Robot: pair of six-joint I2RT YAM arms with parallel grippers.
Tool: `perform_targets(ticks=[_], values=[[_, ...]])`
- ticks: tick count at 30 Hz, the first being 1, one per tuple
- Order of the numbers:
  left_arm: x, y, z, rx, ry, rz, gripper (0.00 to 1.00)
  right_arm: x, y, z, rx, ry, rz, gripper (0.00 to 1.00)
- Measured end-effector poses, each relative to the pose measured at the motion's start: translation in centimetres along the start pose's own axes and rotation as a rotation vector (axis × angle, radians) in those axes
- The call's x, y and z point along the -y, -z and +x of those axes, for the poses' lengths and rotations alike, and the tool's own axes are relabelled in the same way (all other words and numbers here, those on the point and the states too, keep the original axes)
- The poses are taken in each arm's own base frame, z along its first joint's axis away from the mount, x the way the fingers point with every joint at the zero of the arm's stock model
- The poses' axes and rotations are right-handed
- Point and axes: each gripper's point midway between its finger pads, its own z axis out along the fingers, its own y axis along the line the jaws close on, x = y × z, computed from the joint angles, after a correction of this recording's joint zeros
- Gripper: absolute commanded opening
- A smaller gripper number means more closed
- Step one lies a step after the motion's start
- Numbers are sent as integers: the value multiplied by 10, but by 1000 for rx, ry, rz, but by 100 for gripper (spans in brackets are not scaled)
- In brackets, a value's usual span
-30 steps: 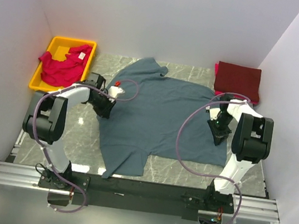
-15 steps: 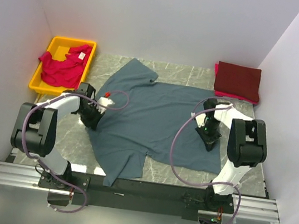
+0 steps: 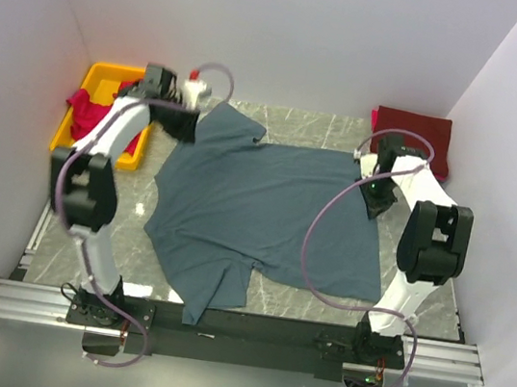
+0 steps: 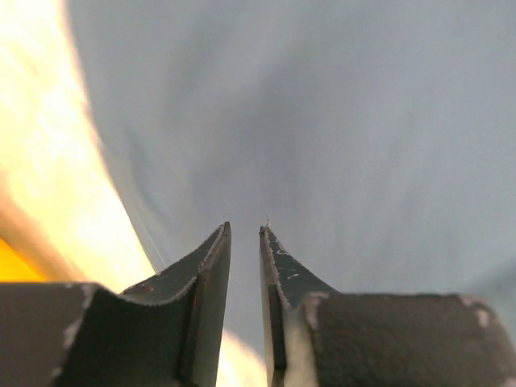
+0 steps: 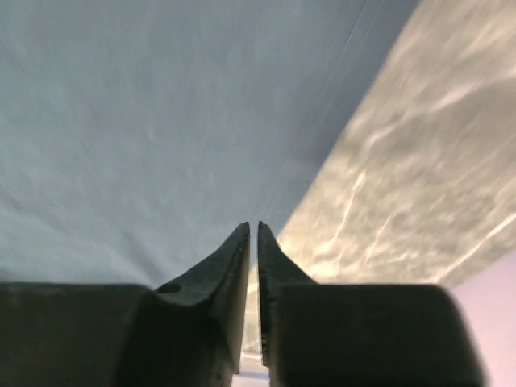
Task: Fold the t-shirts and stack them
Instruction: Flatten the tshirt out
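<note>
- While the slate blue-grey t-shirt lay spread flat across the middle of the marble table, we saw both arms reaching to its far edge, 1 at each side.
- Our left gripper sat at the shirt's far-left corner, by the sleeve, just beside the yellow bin.
- From the left wrist camera we saw its 2 fingers standing a narrow gap apart over blue-grey cloth, with nothing visible between them.
- Our right gripper was at the shirt's right edge, near the far-right corner.
- From the right wrist camera its fingers were almost together, with only a thin slit left. The shirt's edge ran diagonally toward the tips, with bare marble to its right. We could not tell whether any cloth was pinched.
- We saw the bright pinkish-red t-shirt bunched in the yellow bin at the far left, partly hidden behind the left arm.
- We saw the dark maroon t-shirt lying folded at the table's far-right corner, well apart from the bin.
</note>
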Motion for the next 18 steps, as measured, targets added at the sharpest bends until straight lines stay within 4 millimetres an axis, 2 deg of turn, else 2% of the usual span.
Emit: perform_targets(ticks=[1,4,6,9,12,18], values=[[-18,-12,-35,70,26,-22,24,1,1,-10,23,-16,-1,8],[-45,-42,-73,146,100,-40,18,5,-2,-33,64,-62,-12,4],[-60,-66,-84,179,166,-43,18,7,-8,-50,87,-97,-24,2],[-72,-105,-78,177,279,-29,18,12,-15,-71,116,-140,-38,0],[-73,-134,-66,156,361,-4,17,21,-18,-90,152,-184,-40,0],[-64,-170,-56,133,442,26,17,39,-24,-124,208,-242,-43,0]])
